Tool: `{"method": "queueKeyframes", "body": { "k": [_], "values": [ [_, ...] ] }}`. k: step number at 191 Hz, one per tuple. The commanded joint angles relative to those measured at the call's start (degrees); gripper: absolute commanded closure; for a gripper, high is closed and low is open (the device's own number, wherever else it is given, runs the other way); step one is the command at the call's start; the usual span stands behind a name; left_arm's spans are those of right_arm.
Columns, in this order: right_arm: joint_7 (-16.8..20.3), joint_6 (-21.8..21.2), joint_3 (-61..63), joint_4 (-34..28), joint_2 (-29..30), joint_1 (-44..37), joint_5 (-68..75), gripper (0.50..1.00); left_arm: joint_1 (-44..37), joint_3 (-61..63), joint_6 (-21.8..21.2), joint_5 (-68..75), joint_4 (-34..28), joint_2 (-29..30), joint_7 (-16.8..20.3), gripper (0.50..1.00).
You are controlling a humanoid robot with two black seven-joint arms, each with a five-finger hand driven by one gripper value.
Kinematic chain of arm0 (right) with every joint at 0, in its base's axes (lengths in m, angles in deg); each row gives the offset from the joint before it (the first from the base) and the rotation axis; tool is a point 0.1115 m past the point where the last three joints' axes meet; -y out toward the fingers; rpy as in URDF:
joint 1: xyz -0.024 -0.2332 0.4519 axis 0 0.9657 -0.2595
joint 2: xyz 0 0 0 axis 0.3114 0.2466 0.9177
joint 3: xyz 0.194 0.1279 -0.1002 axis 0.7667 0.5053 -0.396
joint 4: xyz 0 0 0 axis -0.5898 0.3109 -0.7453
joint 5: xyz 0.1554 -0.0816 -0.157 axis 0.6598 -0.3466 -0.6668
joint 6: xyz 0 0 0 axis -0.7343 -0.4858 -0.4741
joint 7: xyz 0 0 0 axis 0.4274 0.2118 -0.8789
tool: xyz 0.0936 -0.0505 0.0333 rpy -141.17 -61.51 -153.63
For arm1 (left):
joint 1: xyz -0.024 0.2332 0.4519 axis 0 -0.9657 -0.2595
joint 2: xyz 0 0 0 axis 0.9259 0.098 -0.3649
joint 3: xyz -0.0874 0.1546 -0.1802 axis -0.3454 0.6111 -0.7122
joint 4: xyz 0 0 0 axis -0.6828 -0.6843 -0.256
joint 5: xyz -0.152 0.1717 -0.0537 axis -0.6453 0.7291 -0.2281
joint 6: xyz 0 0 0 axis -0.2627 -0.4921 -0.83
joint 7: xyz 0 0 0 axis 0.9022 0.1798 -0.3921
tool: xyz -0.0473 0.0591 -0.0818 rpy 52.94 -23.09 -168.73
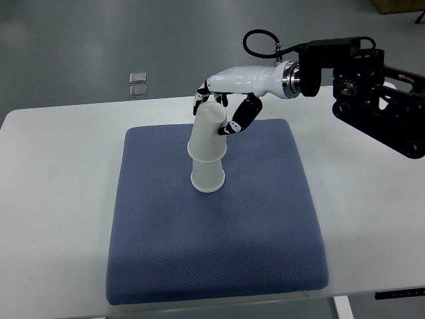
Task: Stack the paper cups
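Fingers (201, 98) of the right hand (229, 90) curl around the top of the upper paper cup (207, 129), with black-tipped digits showing on the far side of its flat base and the thumb (240, 116) reaching down along the cup's right flank. Whether the grasp is firm or only a light touch is hard to judge, but the hand is closed around the cup rather than spread.

That upper paper cup is upside down and slightly tilted, its base leaning toward the upper right of the frame. Its wide rim sits over the lower paper cup (207, 176), which also stands upside down with its rim on the cloth. Together they form a short white stack just left of the picture's centre, in the upper half of the blue mat (219, 246).

The mat is a padded, dotted-weave square with rounded corners, lying on a white table (53, 199) that fills most of the frame. The white forearm shell of the right arm joins a silver wrist ring and a black jointed arm (372, 93) that enters from the right edge near the top. A black cable (255, 41) loops above the wrist.

On the grey floor beyond the table, at upper left, two small square plates (138, 83) lie close together.
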Motion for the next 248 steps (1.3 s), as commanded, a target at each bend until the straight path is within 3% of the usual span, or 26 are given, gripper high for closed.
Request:
{"method": "queueKeyframes", "body": {
  "k": [1, 155, 192, 213, 248],
  "values": [
    [0.1, 0.1, 0.0, 0.0, 0.9, 0.1, -0.1, 1.0, 0.0, 0.0, 0.0, 0.0, 0.0, 0.0, -0.1, 0.5],
    [0.0, 2.0, -0.4, 0.7, 1.9, 2.6, -4.4, 1.0, 0.0, 0.0, 0.0, 0.0, 0.0, 0.0, 0.0, 0.5],
    [-0.4, 3.1, -0.4, 1.4, 2.4, 3.5, -4.5, 0.863, 0.0, 0.0, 0.0, 0.0, -0.1, 0.0, 0.0, 0.5],
    [-0.6, 3.1, -0.4, 1.5, 2.4, 3.7, -4.5, 0.748, 0.0, 0.0, 0.0, 0.0, 0.0, 0.0, 0.0, 0.5],
    [-0.6, 2.4, -0.5, 1.5, 2.4, 3.8, -4.2, 0.64, 0.0, 0.0, 0.0, 0.0, 0.0, 0.0, 0.0, 0.5]
  ]
}}
